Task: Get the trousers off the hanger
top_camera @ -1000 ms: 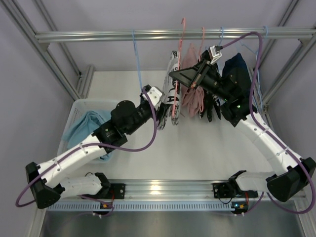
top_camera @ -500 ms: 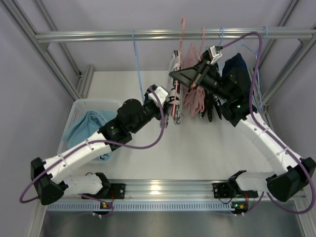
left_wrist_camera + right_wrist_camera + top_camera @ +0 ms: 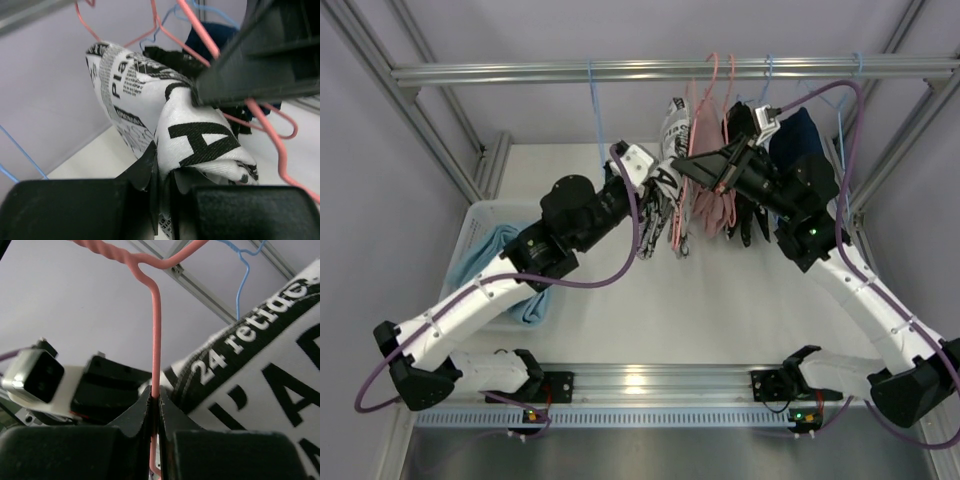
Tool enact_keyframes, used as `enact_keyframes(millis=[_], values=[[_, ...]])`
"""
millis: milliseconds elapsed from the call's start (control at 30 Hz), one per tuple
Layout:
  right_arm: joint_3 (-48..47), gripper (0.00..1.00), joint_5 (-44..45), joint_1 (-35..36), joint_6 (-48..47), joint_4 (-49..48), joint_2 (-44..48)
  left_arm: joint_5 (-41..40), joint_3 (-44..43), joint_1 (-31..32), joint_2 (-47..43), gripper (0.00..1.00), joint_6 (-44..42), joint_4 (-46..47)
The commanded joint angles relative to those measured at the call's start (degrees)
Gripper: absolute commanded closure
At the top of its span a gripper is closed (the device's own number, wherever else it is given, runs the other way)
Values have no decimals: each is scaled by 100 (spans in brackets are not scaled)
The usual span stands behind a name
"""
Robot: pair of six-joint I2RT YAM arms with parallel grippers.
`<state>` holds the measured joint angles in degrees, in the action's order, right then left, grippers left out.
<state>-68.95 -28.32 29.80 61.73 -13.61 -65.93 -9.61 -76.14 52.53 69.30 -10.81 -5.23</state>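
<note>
The white trousers (image 3: 669, 150) with black newsprint pattern hang on a pink wire hanger (image 3: 678, 215) from the top rail. My left gripper (image 3: 656, 196) is shut on a fold of that cloth; the left wrist view shows the jaws (image 3: 167, 186) pinching the trousers (image 3: 150, 100). My right gripper (image 3: 682, 168) is shut on the hanger's wire, which runs straight up from the closed jaws (image 3: 156, 401) in the right wrist view, the printed trousers (image 3: 260, 380) beside it. Dusty pink trousers (image 3: 712, 205) hang just to the right. Light blue trousers (image 3: 502, 262) lie in the basket.
A white basket (image 3: 470, 222) stands at the table's left edge. An empty blue hanger (image 3: 596, 110) hangs left of the garments. A dark navy garment (image 3: 800, 140) and more blue hangers (image 3: 840, 120) hang at the right. Frame posts rise at both sides.
My left gripper has moved up to the newsprint trousers and closed on the cloth. My right gripper, still holding the pink hanger, has shifted slightly right.
</note>
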Motion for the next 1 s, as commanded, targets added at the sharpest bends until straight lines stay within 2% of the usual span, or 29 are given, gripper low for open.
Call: enact_keyframes(millis=[0, 133, 533, 733, 967], values=[[127, 100, -86, -62, -565, -318, 291, 222, -963, -33, -224, 100, 342, 367], [329, 100, -78, -53, -846, -152, 335, 319, -1753, -50, -197, 100, 413, 286], [452, 100, -60, 26, -1453, 262, 265, 635, -3248, -164, -13, 100, 404, 471], [338, 100, -51, 140, -1700, 394, 195, 381, -3925, -489, -39, 100, -35, 708], [101, 100, -60, 219, -1919, 596, 116, -259, -3927, -1131, -487, 100, -1045, 893]])
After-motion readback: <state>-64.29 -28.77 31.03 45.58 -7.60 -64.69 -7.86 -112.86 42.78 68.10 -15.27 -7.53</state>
